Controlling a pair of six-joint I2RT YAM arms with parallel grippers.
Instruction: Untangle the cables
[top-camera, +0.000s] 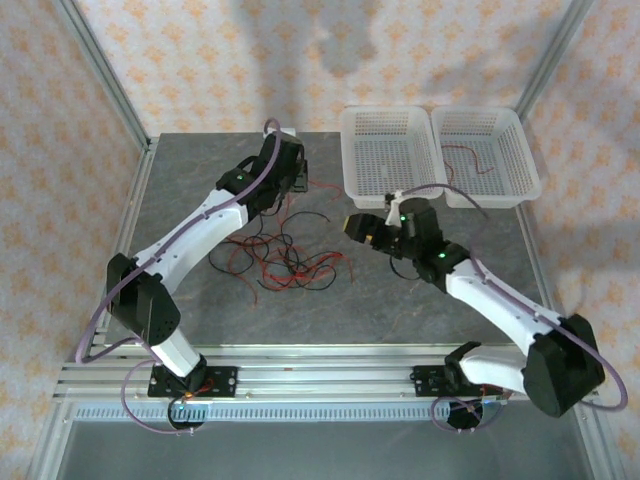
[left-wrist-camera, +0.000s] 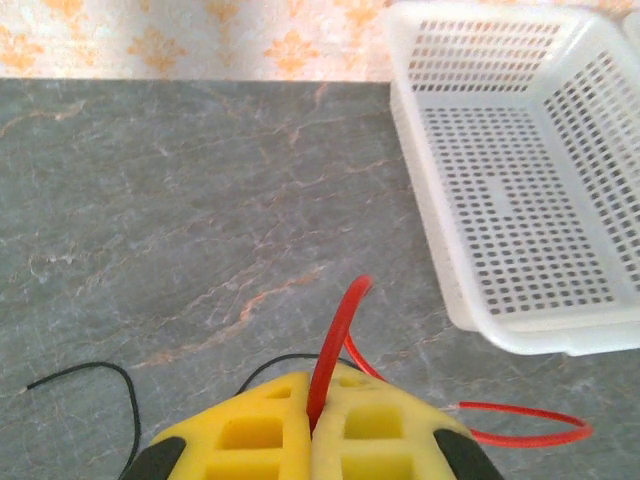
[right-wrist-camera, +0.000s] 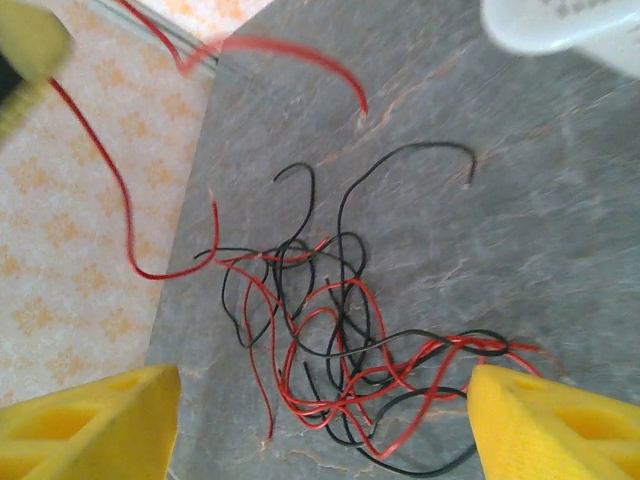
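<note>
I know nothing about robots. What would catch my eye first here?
Probably the messy tangle of red and black wires in the middle of the grey table. Then the left end effector, its yellow pads shut on one red wire, while the right end effector hangs open above the tangle. At the far right stand two white baskets, the right one holding a stray red wire.

Bright, even light casts soft shadows on the back wall (top-camera: 340, 45) and the table (top-camera: 400, 310). In the right wrist view the raised red wire (right-wrist-camera: 290, 50) is blurred, and the basket (right-wrist-camera: 560, 25) corner glares white.
</note>
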